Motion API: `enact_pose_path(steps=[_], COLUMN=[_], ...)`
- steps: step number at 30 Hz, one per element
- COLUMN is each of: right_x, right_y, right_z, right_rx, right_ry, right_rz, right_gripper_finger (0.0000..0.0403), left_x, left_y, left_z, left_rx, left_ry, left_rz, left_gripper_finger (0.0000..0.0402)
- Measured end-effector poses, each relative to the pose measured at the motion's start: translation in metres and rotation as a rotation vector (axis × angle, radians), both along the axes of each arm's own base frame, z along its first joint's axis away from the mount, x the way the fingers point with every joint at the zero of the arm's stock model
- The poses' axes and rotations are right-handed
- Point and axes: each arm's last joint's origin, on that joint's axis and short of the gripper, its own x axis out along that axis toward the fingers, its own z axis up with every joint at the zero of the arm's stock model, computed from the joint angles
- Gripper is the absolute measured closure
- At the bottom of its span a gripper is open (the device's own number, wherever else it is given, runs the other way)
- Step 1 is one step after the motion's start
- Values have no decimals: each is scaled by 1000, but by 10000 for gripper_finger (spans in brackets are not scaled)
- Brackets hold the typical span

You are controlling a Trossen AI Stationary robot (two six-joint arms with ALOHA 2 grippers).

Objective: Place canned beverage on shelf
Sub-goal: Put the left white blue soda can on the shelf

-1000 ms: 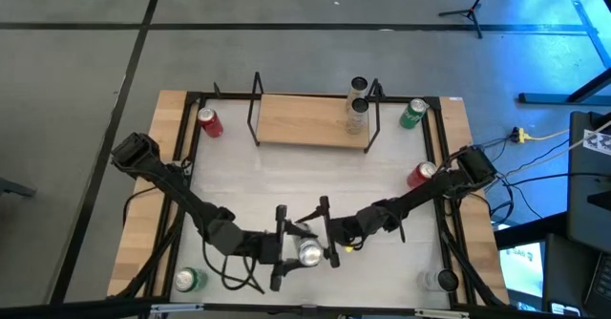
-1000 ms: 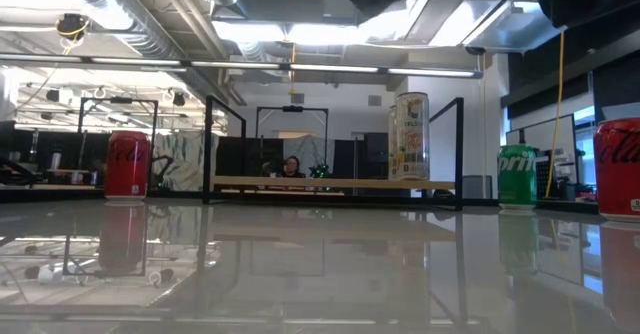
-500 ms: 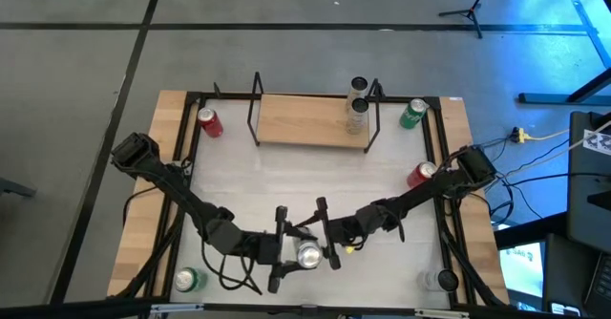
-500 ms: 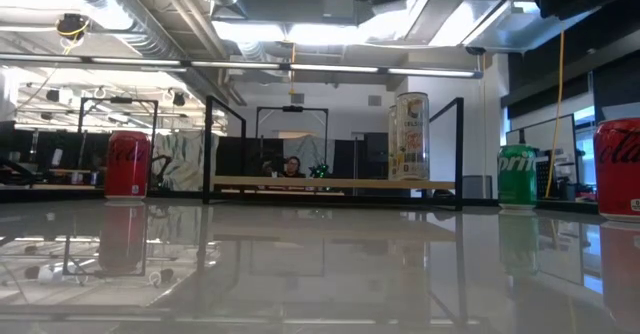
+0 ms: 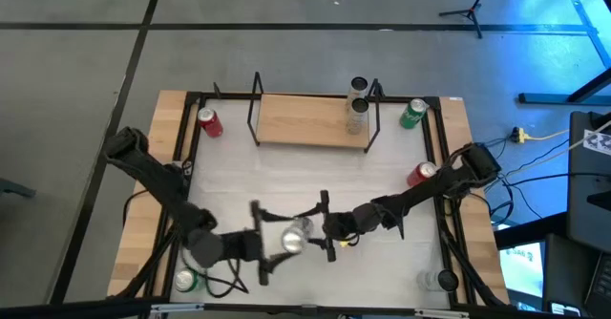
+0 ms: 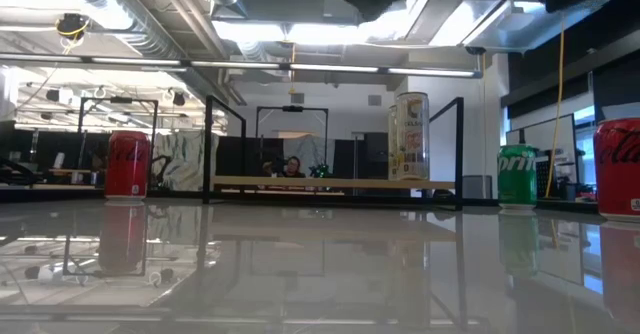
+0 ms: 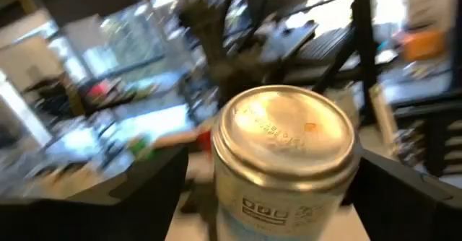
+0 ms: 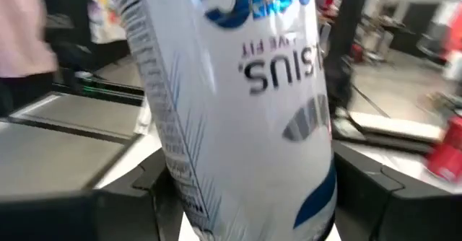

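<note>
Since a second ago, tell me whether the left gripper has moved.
Yes. In the high view the left gripper has drawn back leftward, away from the shelf posts' line and the right gripper.

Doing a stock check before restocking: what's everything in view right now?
Light-wood shelf in black rod frame: one, table's far middle.
Pale tall cans: two tops, shelf's right end.
Red cans: two, left of shelf, right edge.
Green cans: two, right of shelf, near-left corner.
Silvery can: one, near-right corner.
White silver-topped can: one, gripped by right end effector.
Left end effector: open, beside it.
</note>
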Motion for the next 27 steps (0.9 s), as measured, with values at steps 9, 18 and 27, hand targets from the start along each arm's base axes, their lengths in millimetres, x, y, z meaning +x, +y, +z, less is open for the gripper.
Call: enact_pose_path(steps=[9,18,27], right_x=[-20,-23,-24], right_y=[-11,-14,-14], right_z=[-6,3,14], right_rx=[9,3,-20], right_ry=[345,568,678], right_rz=[-125,-218,-243], right_gripper_finger=[153,153,153], left_x=[-62,-40,5], left_y=[17,35,57], left_z=[15,3,-27], left_rx=[-222,-250,-273], left_ry=[85,157,295], left_rz=[77,115,116], left_gripper_finger=[58,63,63])
